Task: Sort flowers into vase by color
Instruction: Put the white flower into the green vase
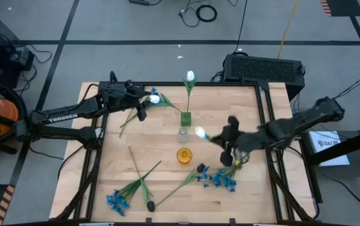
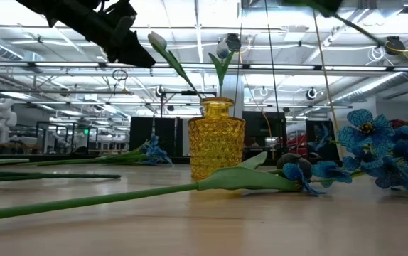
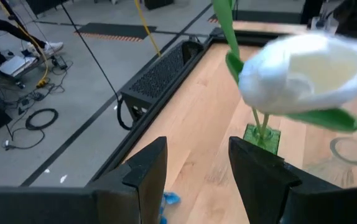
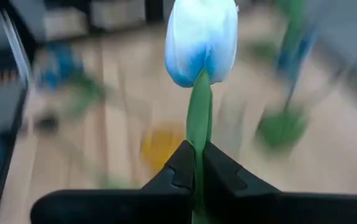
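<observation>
1. The right gripper [image 4: 198,163], over the right half of the table near the vases, is clamped tight on the green stem of a white tulip [image 4: 201,38], its bud standing up past the fingertips.
2. The left gripper [image 3: 197,165] hovers over the far left part of the table with its fingers spread and nothing between them; a second white tulip [image 3: 303,71] shows close in front of it.
3. Three white tulips are counted: these two, and a third [image 1: 190,76] standing upright in the green vase [image 1: 185,118].
4. Three blue flower clusters lie flat: one [image 1: 117,201] at the near left, one [image 1: 221,179] at the near right, one at the far left.
5. Two dark buds lie flat: one [image 1: 150,205] near the front edge, one [image 1: 201,167] just beside the right blue cluster.
6. Three small vases stand in a row mid-table: green, a clear vase [image 1: 182,133], and a yellow vase [image 1: 184,155]. I cannot tell that the clear or yellow one holds anything.
7. The table [image 1: 161,182] is pale wood with a dark frame, on a grey floor strewn with cables; a large lit hall lies beyond.
</observation>
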